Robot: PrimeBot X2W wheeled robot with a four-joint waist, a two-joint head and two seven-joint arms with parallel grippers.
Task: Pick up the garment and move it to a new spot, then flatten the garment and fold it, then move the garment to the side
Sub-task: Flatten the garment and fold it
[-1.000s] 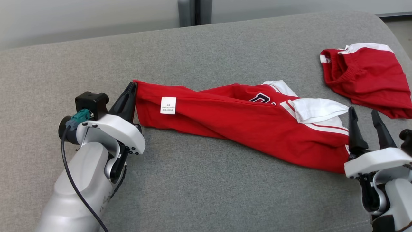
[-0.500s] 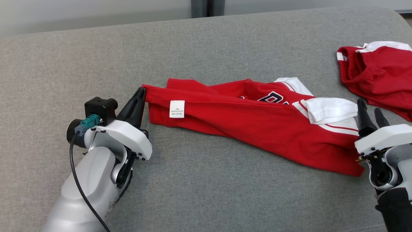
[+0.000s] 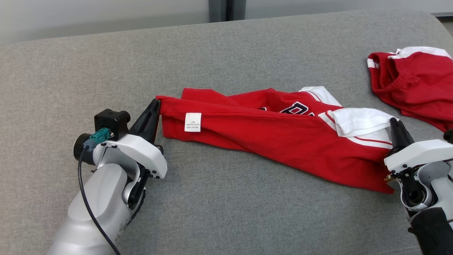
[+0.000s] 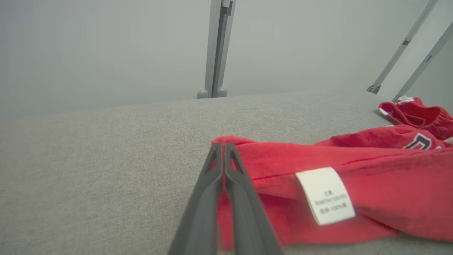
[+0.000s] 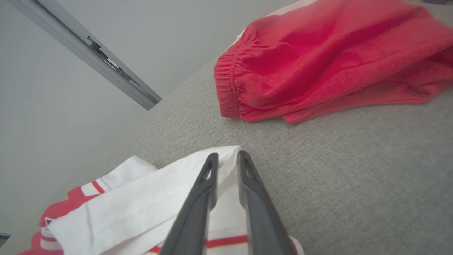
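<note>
1. T-shirt (image 3: 269,141), red, lies stretched left to right on the grey cushion (image 3: 212,212).
2. Left pincer (image 3: 155,102) is clamped tight on its left corner.
3. Right pincer (image 5: 227,156) is nearly closed around the white sleeve (image 3: 357,120); I cannot tell if it grips.

Tag (image 4: 325,195) on garment (image 4: 382,166): "100%", rest illeg.
</note>
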